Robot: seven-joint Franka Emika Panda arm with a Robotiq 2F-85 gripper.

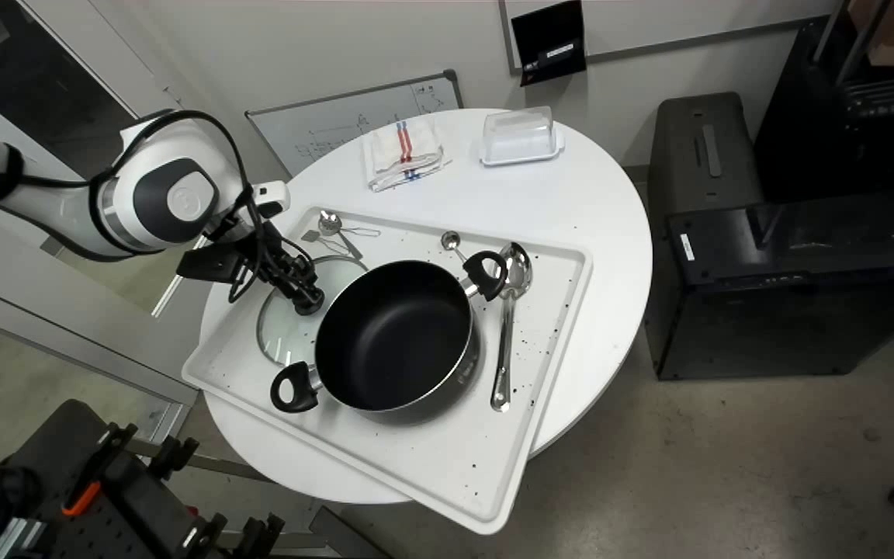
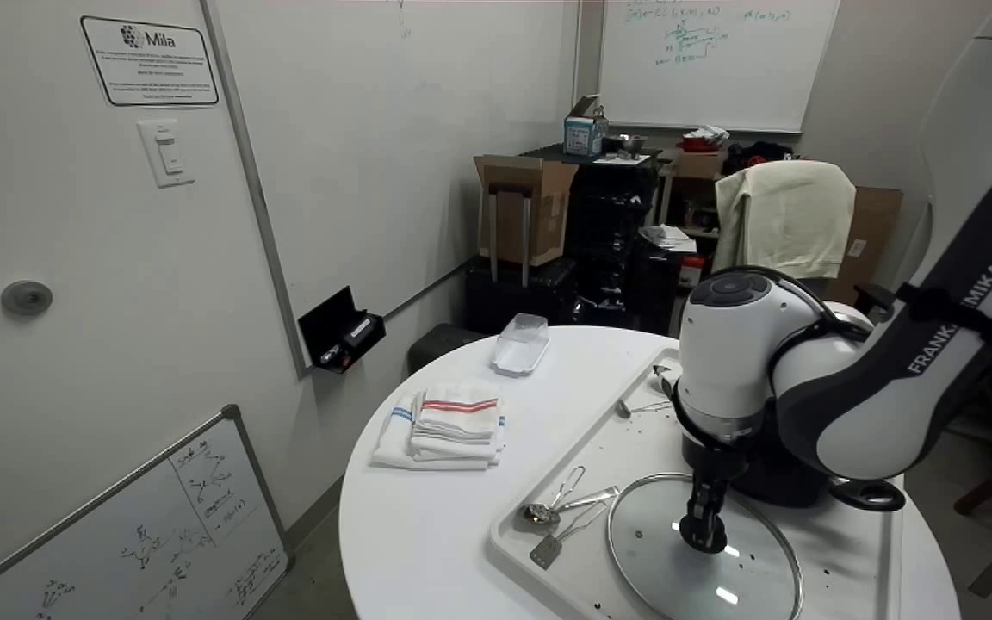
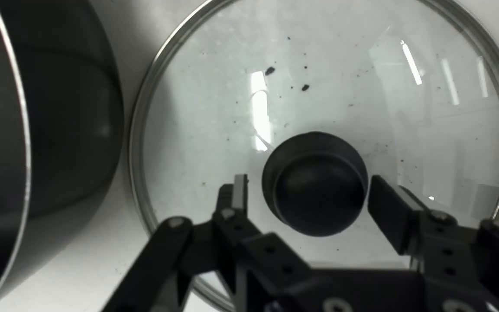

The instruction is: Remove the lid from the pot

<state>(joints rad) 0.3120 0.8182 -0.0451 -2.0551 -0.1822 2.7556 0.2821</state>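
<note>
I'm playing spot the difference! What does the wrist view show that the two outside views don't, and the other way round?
In the wrist view only: a clear look at the round knob of the lid, between the open fingers of the claw.
In both exterior views only: folded towels and a covered dish.
Shared: the lid, claw and black pot.

The lid is glossy, metal-rimmed glass, the pot smooth, the large spoon shiny metal, the towels matt cloth.
</note>
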